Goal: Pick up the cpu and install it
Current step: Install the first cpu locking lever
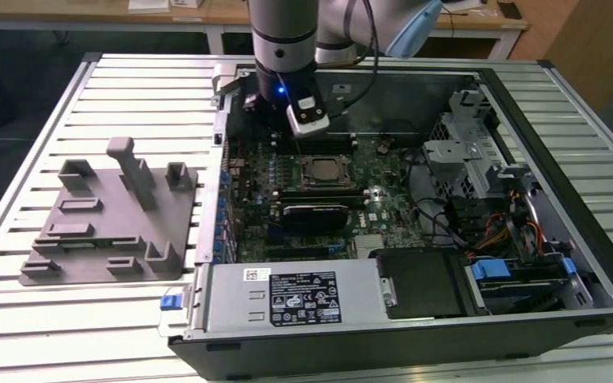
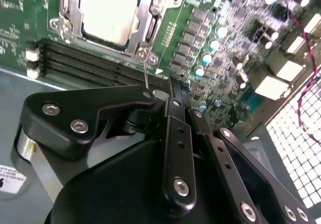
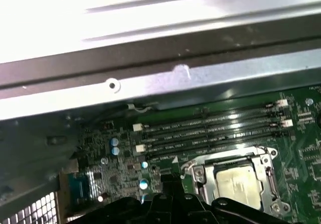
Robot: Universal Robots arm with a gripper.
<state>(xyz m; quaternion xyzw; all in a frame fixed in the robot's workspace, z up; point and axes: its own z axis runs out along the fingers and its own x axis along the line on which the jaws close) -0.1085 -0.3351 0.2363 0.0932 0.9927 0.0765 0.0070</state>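
Already seated: the cpu [image 1: 322, 170] flat in the motherboard socket [image 1: 296, 163], mid-case. Claw [image 2: 170, 81] pinched together on nothing, hanging just past the socket's far edge, near the computer case [image 1: 413, 96] far wall. Open room over the nearer board; drive cage [image 1: 472, 152] crowding the exterior view's right. Grey fixture block [image 1: 109, 223] apart on the table [image 1: 125, 88]. In the second wrist view, a thin lever [image 2: 145, 71] at the socket corner; in the first wrist view, memory slots [image 3: 210, 128] between socket and wall.

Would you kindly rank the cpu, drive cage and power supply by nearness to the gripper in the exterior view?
1. cpu, in its socket, nearest the gripper.
2. drive cage, at the exterior view's right.
3. power supply, at the case's near end.
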